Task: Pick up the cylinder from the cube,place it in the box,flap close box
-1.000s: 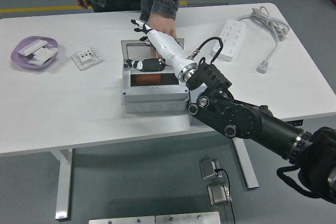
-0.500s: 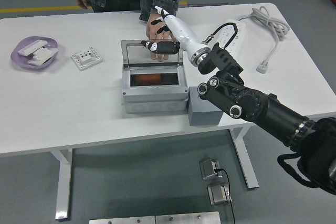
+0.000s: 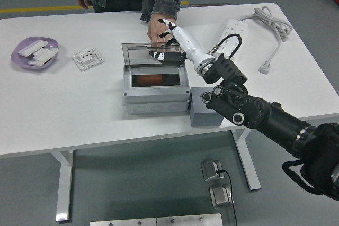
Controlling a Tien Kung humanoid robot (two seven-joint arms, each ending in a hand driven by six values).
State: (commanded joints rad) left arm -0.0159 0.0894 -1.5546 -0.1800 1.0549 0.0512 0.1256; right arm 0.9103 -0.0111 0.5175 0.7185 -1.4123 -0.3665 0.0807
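Observation:
The grey box stands at the table's middle with its clear flap lid raised and tilted. The orange cylinder lies inside the box. The grey cube stands at the box's right, at the table's front edge, with nothing on it. My right hand reaches over the box from the right. Its fingers are spread and rest against the lid's right part, holding nothing. A person's hand rests just behind the lid. My left arm is out of view.
A purple dish with white parts sits at the far left. A white switch plate lies beside it. A white power strip with its cable lies at the back right. The person stands at the table's far side.
My right hand shifted sideways along the lid and dropped slightly. The lid was already raised and its top edge has come forward.

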